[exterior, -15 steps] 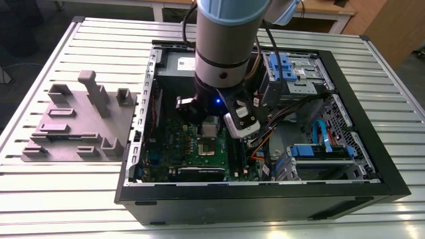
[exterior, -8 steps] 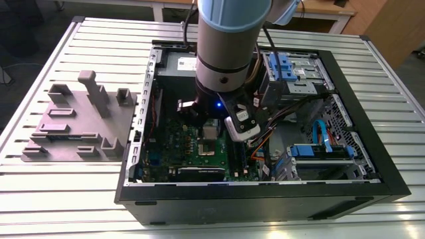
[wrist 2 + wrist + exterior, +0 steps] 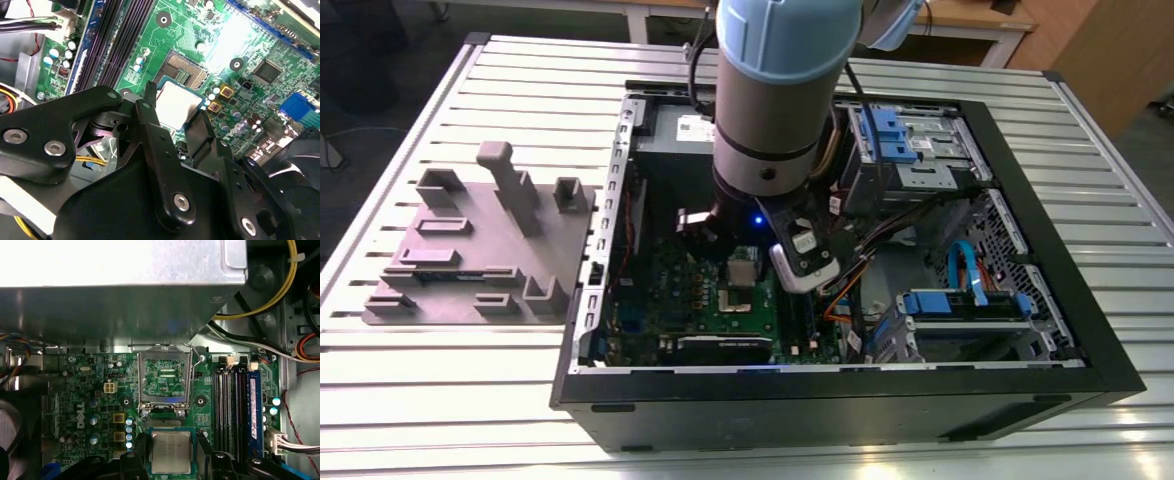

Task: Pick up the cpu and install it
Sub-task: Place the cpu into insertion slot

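Observation:
The cpu [image 3: 171, 452], a small square chip with a silvery top, sits between the two black fingers [image 3: 139, 452] of my gripper [image 3: 171, 456], which is shut on its opposite edges. It hangs just over the green motherboard [image 3: 85, 390], beside the bare socket [image 3: 183, 70], whose gold contacts show. The socket's metal load frame [image 3: 165, 376] is flipped open. In the second wrist view the cpu [image 3: 176, 102] is pinched by my gripper [image 3: 175, 114]. In the exterior view the cpu [image 3: 743, 270] shows under the arm, inside the open computer case [image 3: 854, 410].
A large grey metal box [image 3: 120, 260] borders the board. Long black memory slots [image 3: 227, 405] run beside the socket. Drive bays with blue tabs [image 3: 901, 135] and loose cables [image 3: 947, 215] fill the case's right in the exterior view. A grey fixture plate [image 3: 480, 240] lies on the slatted table.

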`<control>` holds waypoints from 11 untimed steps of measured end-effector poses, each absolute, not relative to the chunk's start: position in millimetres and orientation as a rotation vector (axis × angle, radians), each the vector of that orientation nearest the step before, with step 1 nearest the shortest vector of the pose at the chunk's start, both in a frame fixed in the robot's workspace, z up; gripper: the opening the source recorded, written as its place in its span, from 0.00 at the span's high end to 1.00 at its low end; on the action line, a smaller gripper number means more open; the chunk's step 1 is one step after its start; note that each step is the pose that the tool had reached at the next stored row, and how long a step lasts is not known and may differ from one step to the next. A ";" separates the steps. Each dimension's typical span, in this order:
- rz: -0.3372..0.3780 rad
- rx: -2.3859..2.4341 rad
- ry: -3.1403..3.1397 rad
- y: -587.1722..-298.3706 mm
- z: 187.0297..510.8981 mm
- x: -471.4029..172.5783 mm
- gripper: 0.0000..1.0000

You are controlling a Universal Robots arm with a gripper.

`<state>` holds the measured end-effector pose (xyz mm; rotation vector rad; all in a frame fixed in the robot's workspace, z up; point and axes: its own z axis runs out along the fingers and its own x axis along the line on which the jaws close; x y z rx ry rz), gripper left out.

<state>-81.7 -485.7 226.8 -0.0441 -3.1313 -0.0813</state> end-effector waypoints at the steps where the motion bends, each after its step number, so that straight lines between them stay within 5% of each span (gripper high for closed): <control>1: -0.081 -0.044 -3.131 -485.7 226.8 -81.7 0.53; 11: -0.082 -0.044 -3.131 -485.7 225.9 -81.6 0.53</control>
